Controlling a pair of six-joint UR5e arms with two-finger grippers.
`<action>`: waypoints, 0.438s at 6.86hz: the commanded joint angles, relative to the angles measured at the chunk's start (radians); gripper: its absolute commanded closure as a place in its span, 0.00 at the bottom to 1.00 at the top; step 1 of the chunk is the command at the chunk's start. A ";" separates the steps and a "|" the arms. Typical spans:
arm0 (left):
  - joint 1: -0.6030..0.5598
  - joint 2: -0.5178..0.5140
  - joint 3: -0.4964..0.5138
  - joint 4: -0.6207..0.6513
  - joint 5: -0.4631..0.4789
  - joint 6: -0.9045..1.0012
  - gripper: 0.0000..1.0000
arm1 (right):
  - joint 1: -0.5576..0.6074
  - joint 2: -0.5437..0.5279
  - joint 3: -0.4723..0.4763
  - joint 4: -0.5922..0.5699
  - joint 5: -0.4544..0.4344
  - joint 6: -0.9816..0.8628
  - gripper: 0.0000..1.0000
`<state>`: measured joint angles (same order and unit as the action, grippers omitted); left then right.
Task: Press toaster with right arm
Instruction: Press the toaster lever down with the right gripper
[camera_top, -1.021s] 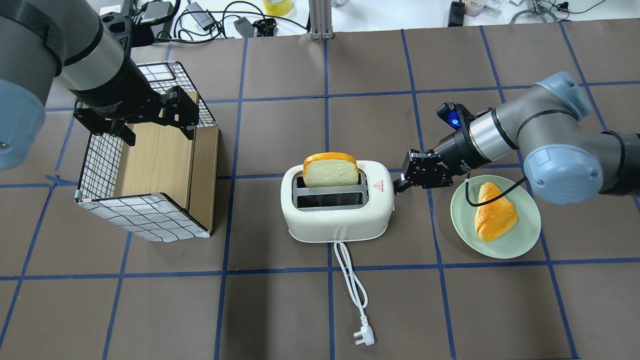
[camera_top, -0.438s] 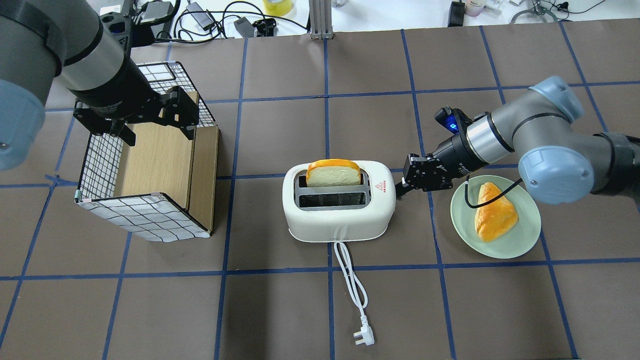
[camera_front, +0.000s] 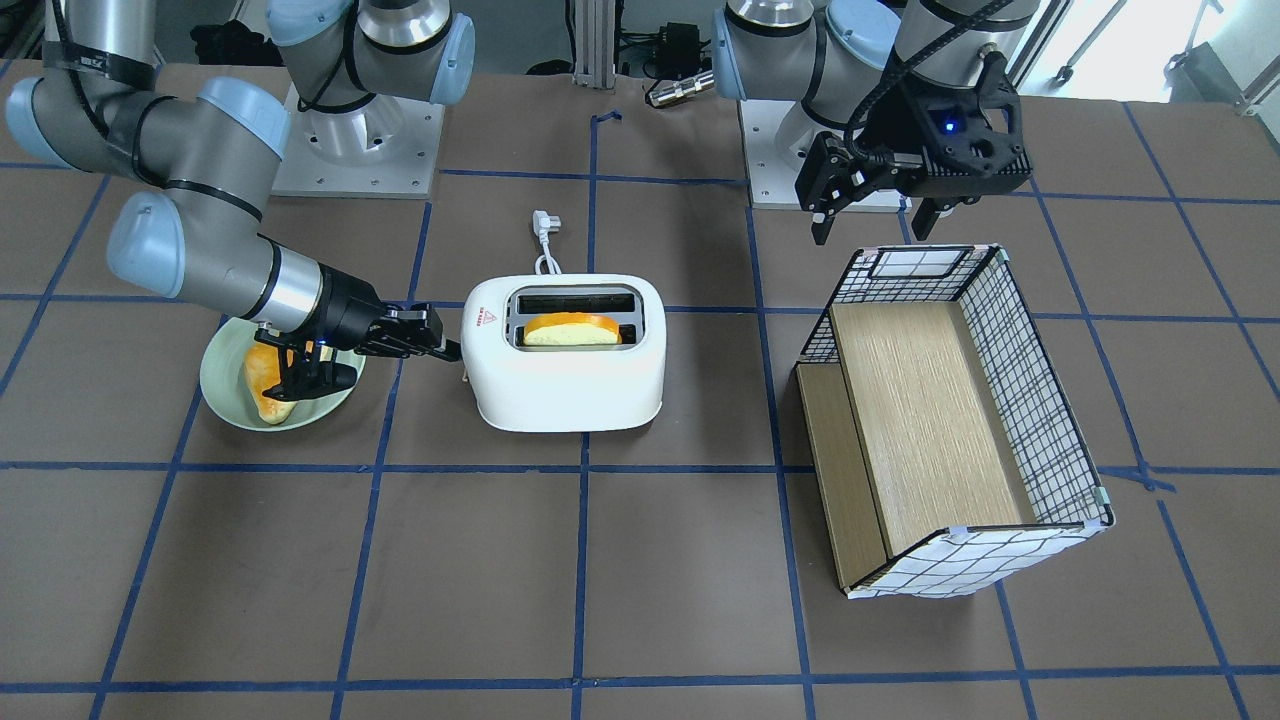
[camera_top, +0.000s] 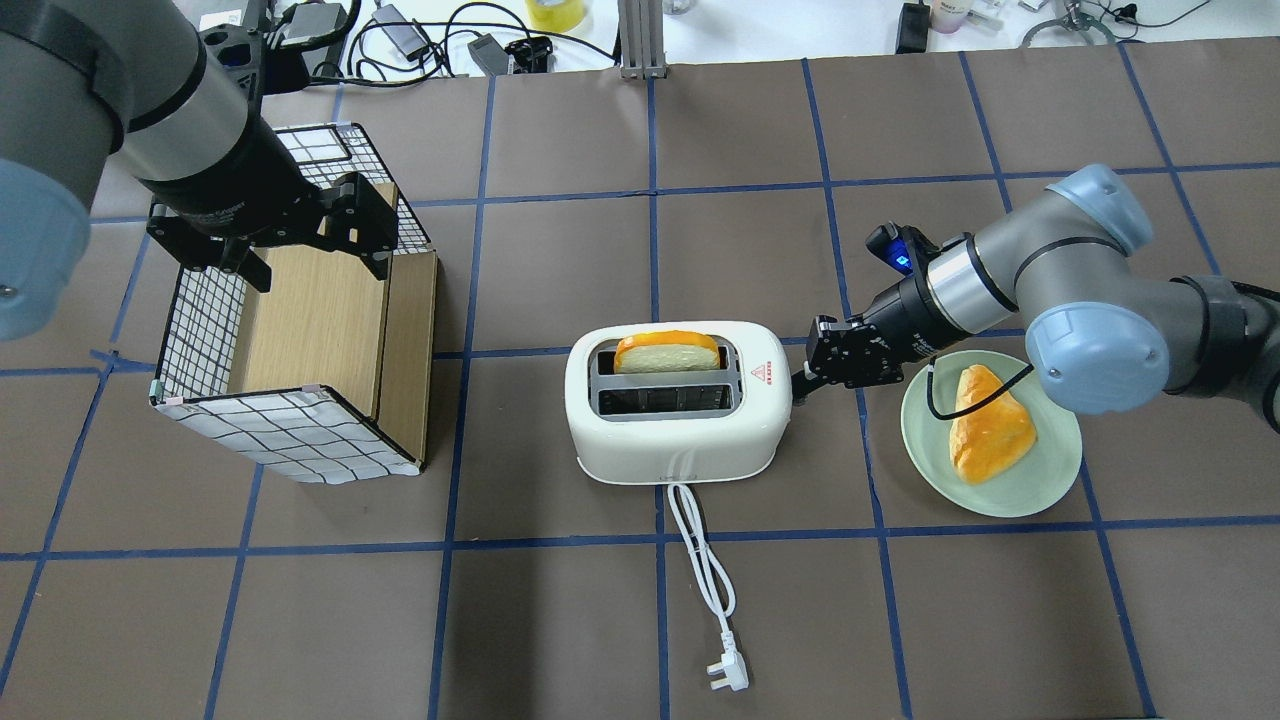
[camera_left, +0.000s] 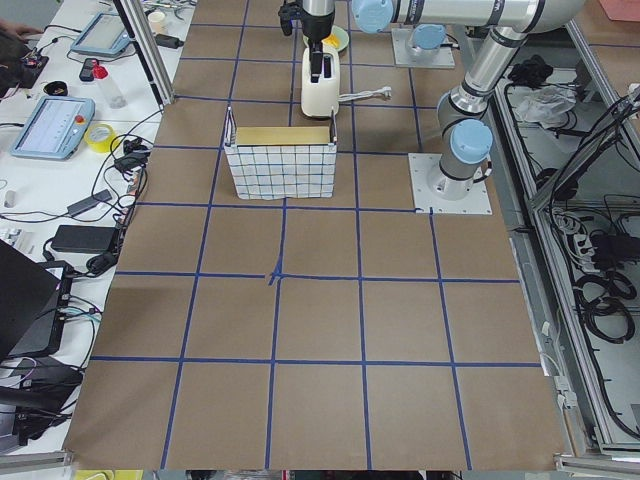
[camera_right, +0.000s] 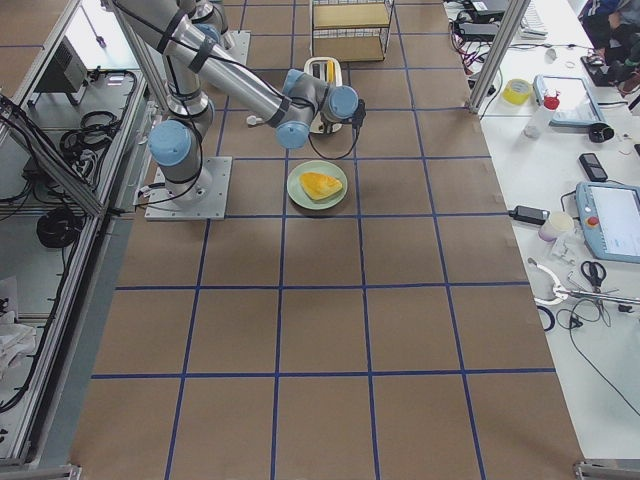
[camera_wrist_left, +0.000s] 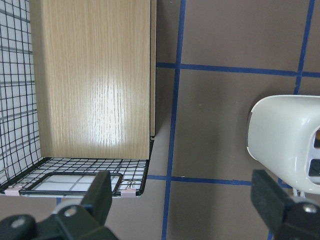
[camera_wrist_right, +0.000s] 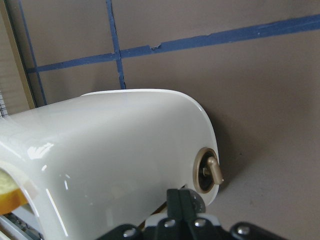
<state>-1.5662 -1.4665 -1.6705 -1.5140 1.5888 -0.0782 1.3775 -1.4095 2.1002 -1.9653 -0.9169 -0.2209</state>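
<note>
The toaster (camera_top: 680, 415) stands on the desk (camera_top: 560, 620) directly in front of the right tool (camera_top: 797, 380), its near end face meeting the tool's tips. The right tool's two black fingers (camera_wrist_right: 184, 205) are pressed together with nothing between them, and in the wrist view they sit low against that end face, just beside a small round dial (camera_wrist_right: 207, 170); whether they bear on a lever cannot be seen, since the fingers cover that spot. Beyond the tips, a bread slice (camera_top: 667, 352) sits deep in one of the toaster's two slots, its orange crust and part of its pale face showing above the rim, while the other slot is empty. A red triangle sticker (camera_top: 759, 374) lies on the toaster's top, on the end nearest the tool. A white cord (camera_top: 700, 550) runs off the toaster's long side and ends in a plug (camera_top: 728, 672) lying flat on the desk. Behind the tool, under the wrist of the right arm (camera_top: 1090, 300), a pale green plate (camera_top: 1040, 490) holds a wedge of bread (camera_top: 988, 425). Far past the toaster, the left tool (camera_top: 315, 262) hangs with its fingers spread wide, gripping nothing, over the edge of a checkered wire-and-wood box (camera_top: 300, 430).
</note>
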 joint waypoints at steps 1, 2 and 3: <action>0.000 0.000 0.000 0.000 -0.001 0.000 0.00 | 0.000 0.001 0.009 -0.021 0.000 0.000 1.00; 0.000 0.000 0.000 0.000 -0.001 0.000 0.00 | 0.000 0.001 0.008 -0.020 -0.002 0.002 1.00; 0.000 0.000 0.000 0.000 0.000 0.000 0.00 | 0.002 -0.009 -0.003 -0.014 -0.010 0.014 1.00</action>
<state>-1.5662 -1.4665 -1.6705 -1.5140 1.5881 -0.0782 1.3778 -1.4105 2.1056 -1.9834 -0.9203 -0.2171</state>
